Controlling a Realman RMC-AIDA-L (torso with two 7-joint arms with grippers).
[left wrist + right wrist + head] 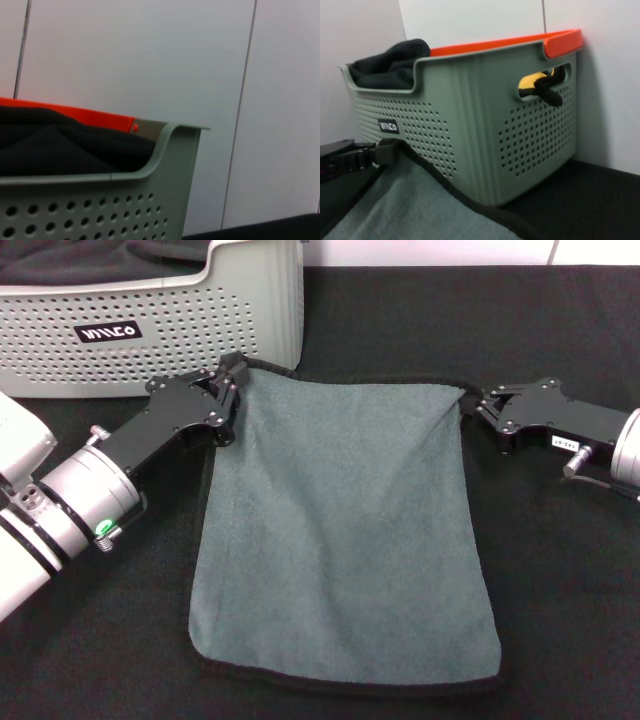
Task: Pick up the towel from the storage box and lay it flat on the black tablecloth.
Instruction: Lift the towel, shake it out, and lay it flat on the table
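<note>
Grey-green fleecy towel (345, 530) with thin black edging lies spread on the black tablecloth (560, 590), stretched between both jaws; its near edge is fully in view. Left gripper (228, 390) jaws clamp one far corner, right gripper (472, 405) jaws the other. Storage box (150, 330) stands just behind the left jaws, its contents mostly hidden; dark cloth (390, 62) shows.

1. I see the towel (345, 530): muted grey-green, thin black edging.
2. The storage box (150, 335): light grey, rows of small holes, black label with white lettering, orange rim (520, 44).
3. The black tablecloth (560, 590): plain matte black.
</note>
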